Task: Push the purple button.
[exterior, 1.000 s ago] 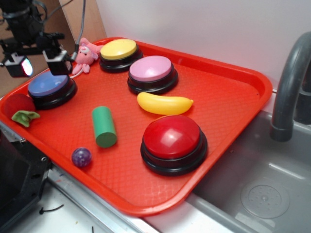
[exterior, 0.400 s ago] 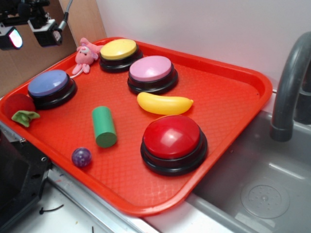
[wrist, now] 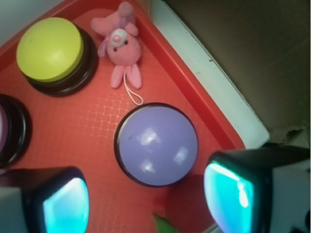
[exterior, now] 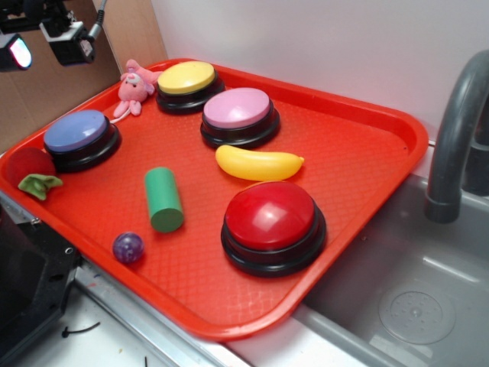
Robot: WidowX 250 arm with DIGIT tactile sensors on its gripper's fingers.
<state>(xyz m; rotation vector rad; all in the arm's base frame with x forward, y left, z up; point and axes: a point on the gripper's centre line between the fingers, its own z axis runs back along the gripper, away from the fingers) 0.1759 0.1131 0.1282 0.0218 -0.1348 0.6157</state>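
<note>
hand (wrist: 148, 204) apart, above | purple button (exterior: 76, 131) uncovered

A red tray (exterior: 367, 145) sat beside a grey sink (exterior: 412, 306) and held 4 round buttons: the purple button (exterior: 76, 131) at the left, a yellow button (exterior: 186, 77) at the back, a pink button (exterior: 237, 108) beside it and a large red button (exterior: 270, 217) in front. The gripper (exterior: 42, 42) hung at the top left, above and clear of the purple button.
</note>
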